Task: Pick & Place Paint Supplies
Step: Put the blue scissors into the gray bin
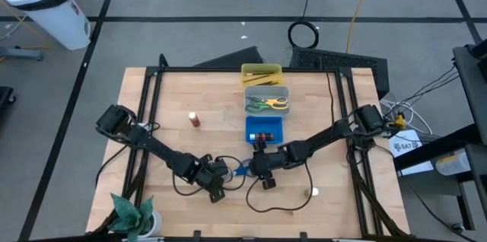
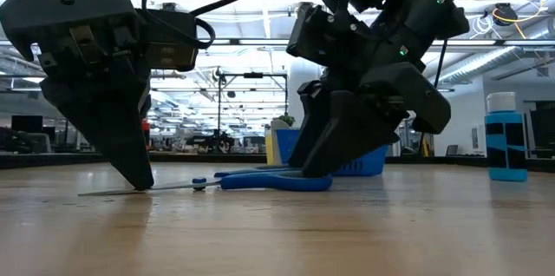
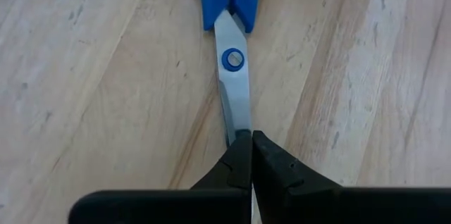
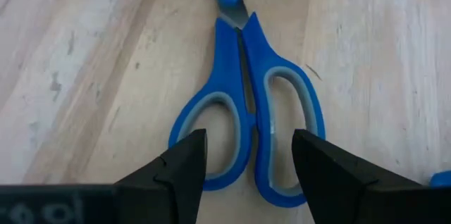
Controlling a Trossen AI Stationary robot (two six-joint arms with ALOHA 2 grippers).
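Note:
The blue-handled scissors lie flat on the wooden table near its front middle, blades toward the left arm and handles toward the right arm. My left gripper is shut, its tips down on the blades. My right gripper is open and low over the handle loops, with one finger outside each loop. I cannot tell whether those fingers touch the handles. In the high view both grippers crowd the scissors. My left gripper presses its shut fingertips down on the scissors' blades, between the pivot screw and the blade tips. The fingers come from above, slanting down, and only their tips meet the blades. The scissors stay flat on the table, blade tips poking out past the fingers.
Behind the scissors stand a blue tray with small bottles, a grey tray with green and yellow scissors, and a yellow tray. A red bottle stands to the left, a blue bottle to the right, a plant at the near-left corner.

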